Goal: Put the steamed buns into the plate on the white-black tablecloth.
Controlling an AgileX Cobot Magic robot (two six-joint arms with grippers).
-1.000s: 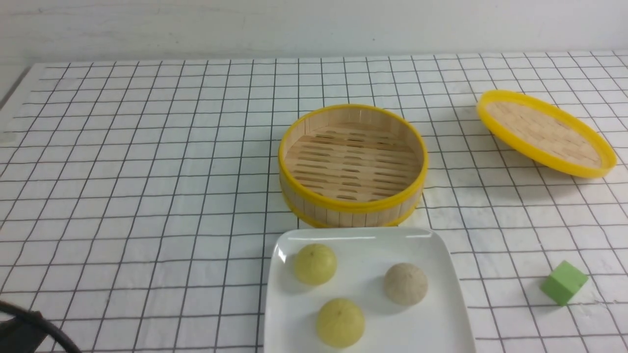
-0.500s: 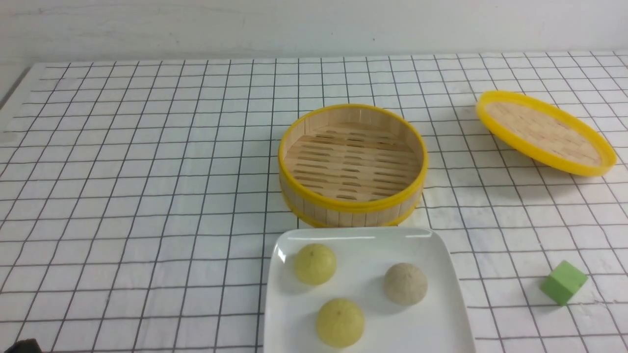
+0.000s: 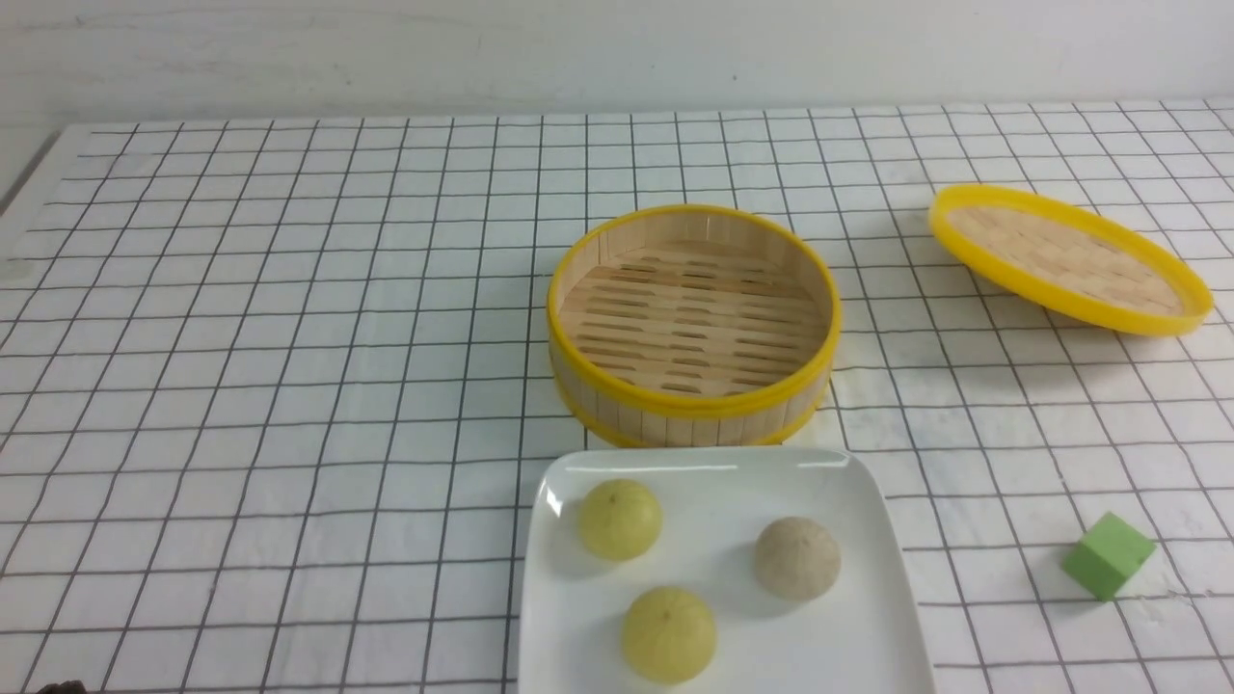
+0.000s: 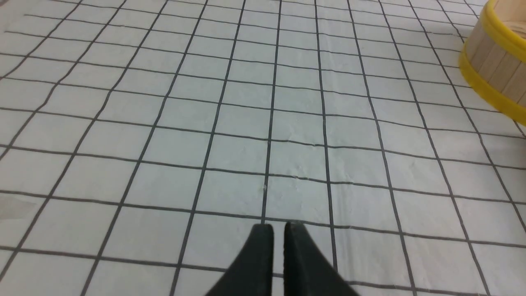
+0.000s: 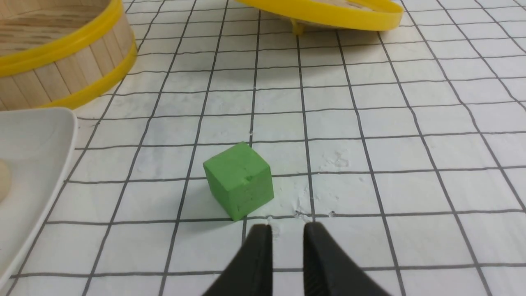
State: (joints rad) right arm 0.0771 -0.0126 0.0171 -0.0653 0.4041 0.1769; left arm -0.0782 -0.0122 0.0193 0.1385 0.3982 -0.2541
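Observation:
The white square plate (image 3: 709,457) lies on the white-black tablecloth (image 3: 289,386) at the front centre. Three steamed buns rest in it: a pale yellow one (image 3: 619,520) at its back left, a second pale yellow one (image 3: 669,634) at its front, and a beige-grey one (image 3: 796,558) on the right. My left gripper (image 4: 278,230) is empty with its jaws together over bare cloth, left of the plate. My right gripper (image 5: 287,230) is empty with a narrow gap between its jaws, just short of the green cube (image 5: 239,180). The plate's corner (image 5: 37,135) shows in the right wrist view.
An empty yellow-rimmed bamboo steamer (image 3: 694,318) stands just behind the plate. Its woven lid (image 3: 1070,260) lies at the back right. The green cube (image 3: 1109,556) sits to the plate's right. A dark sliver of the left arm (image 3: 58,688) shows at the front left edge.
The left arm's dark part at the front left corner has drawn back almost out of the front view. The lid at the back right now lies a little flatter.

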